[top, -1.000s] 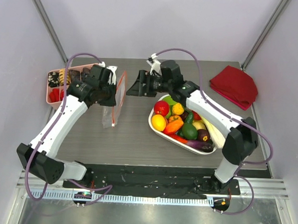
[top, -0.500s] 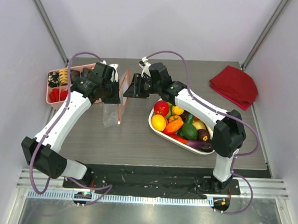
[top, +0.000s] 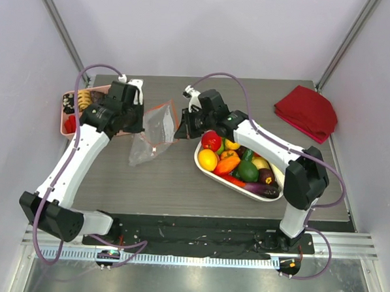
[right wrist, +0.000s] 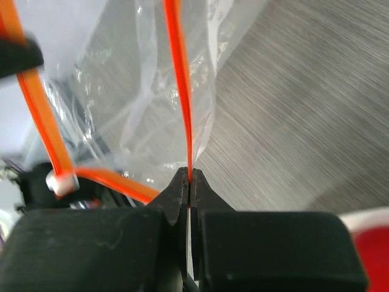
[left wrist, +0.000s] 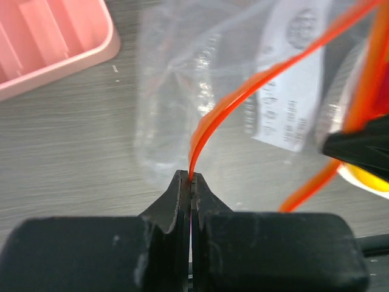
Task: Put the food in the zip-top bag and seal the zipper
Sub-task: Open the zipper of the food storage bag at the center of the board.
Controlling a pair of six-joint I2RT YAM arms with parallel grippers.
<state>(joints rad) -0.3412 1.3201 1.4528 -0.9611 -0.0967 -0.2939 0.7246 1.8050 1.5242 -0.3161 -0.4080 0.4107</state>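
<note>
The clear zip-top bag (top: 151, 136) hangs between both grippers above the table, its mouth spread apart. My left gripper (top: 138, 123) is shut on one side of the orange zipper (left wrist: 243, 97), pinched at the tips (left wrist: 191, 177). On the other side of the zipper (right wrist: 180, 73), my right gripper (top: 182, 128) is shut, its tips (right wrist: 189, 176) clamped on the strip. The bag's white label (left wrist: 292, 91) faces the left wrist camera. The food (top: 228, 162), glossy red, yellow, orange and green pieces, lies piled in the white basket (top: 245, 192) right of the bag.
A pink compartment tray (top: 65, 134) with snack pieces sits at the far left, close behind the left arm. A folded red cloth (top: 308, 111) lies at the back right. The basket stands directly under the right forearm.
My right gripper moved in to the bag and shut on the zipper's free side. The left gripper shifted slightly left, and the bag went from hanging flat to spread open between the two.
</note>
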